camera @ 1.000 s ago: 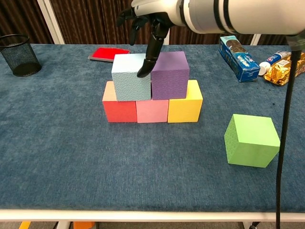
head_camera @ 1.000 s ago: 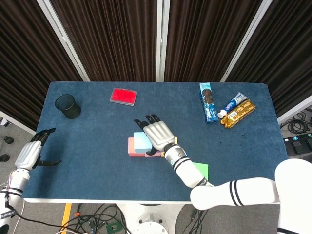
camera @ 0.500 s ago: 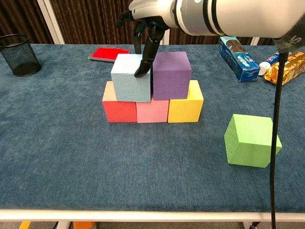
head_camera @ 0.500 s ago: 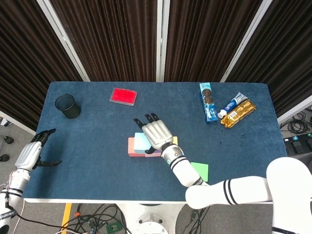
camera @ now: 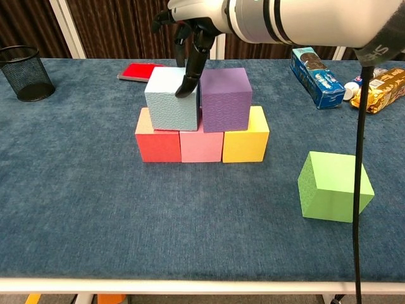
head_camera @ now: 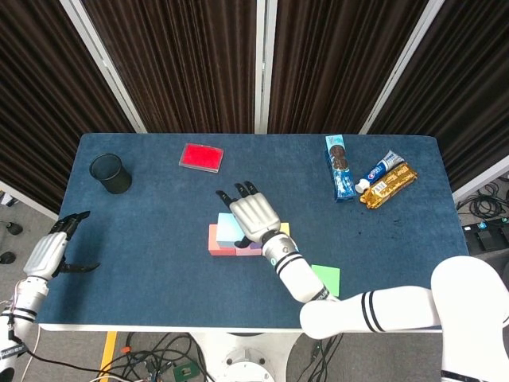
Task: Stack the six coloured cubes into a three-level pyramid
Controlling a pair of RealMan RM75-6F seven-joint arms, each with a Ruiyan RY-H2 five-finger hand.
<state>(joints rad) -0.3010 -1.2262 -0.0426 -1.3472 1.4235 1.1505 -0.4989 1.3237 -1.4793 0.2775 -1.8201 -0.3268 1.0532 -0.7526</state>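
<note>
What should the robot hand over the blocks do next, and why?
Probably lift the right robot hand clear and go to the green cube. Five cubes are stacked in two levels, with the light blue cube and purple cube on top; green alone sits off on the table.

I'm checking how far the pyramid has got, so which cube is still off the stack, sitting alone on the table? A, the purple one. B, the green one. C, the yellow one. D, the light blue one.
B: the green cube sits by itself on the table, apart from the stack to its left, while the other five form two levels.
</note>
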